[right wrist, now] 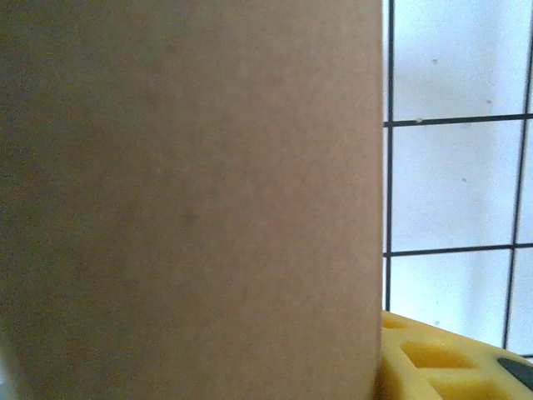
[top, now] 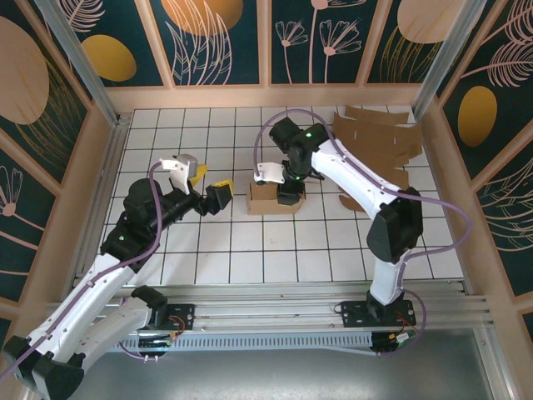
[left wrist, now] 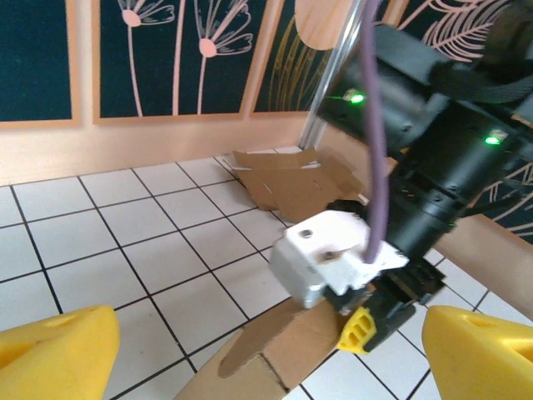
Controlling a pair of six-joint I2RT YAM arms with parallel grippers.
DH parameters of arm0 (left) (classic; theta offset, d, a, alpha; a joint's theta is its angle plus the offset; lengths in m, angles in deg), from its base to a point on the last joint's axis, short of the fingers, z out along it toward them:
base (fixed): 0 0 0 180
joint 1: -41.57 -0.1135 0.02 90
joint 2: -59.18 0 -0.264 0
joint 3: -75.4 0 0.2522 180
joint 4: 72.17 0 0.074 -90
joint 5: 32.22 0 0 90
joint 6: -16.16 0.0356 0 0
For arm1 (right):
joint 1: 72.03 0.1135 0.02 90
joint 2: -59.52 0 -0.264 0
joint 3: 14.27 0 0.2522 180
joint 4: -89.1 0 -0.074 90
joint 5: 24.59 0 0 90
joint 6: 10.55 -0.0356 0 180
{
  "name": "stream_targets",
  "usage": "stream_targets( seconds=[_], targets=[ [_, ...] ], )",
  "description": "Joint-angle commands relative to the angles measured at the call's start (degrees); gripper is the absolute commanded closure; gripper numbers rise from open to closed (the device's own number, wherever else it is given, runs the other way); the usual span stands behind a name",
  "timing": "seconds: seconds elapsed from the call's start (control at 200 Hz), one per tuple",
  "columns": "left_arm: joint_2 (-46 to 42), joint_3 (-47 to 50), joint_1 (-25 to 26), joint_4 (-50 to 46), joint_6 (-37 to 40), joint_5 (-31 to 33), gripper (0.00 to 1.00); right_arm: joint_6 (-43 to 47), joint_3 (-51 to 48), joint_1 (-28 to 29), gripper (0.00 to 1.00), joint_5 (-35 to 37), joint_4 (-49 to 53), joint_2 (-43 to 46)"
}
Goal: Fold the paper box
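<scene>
A small brown paper box (top: 268, 198) stands on the white tiled table near the middle, partly folded. My right gripper (top: 288, 195) comes down onto the box's right end; a cardboard panel (right wrist: 191, 200) covers most of the right wrist view, with one of its yellow fingers (right wrist: 450, 362) showing beside the panel's edge and the other hidden. My left gripper (top: 218, 197) hovers just left of the box, its yellow fingers (left wrist: 54, 354) wide apart and holding nothing. In the left wrist view the box (left wrist: 275, 354) has a rounded flap lying under the right arm's white camera block (left wrist: 333, 254).
Several flat cardboard blanks (top: 379, 142) (left wrist: 291, 179) lie at the back right of the table, also seen behind the right arm. Patterned walls with a wooden frame (top: 266, 92) close in the table on three sides.
</scene>
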Motion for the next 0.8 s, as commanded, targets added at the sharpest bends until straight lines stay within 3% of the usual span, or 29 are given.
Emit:
stream_targets(
  seconds=[0.0,0.18,0.435,0.621,0.796],
  targets=[
    [-0.54,0.61,-0.01,-0.95,2.15,-2.66,0.07,-1.86,2.13,-0.68,0.51,-2.59,2.25,-2.47],
    [-0.72,1.94,-0.01,-0.42,1.45,-1.1,0.06,-5.45,2.01,-0.77,0.47,-0.87,-0.96,-5.8],
    [0.2,2.44,-0.01,-0.01,0.89,0.21,0.05,-6.57,2.58,-0.35,0.21,-3.01,-3.96,-3.63],
    [1.61,2.35,-0.01,0.43,0.73,-0.37,0.05,-6.35,2.36,-0.42,0.13,-4.09,-6.32,-0.99],
    [2.8,2.09,-0.01,-0.2,0.87,-0.05,0.06,-8.13,3.41,-0.99,0.13,-5.65,-7.56,0.45]
  ],
)
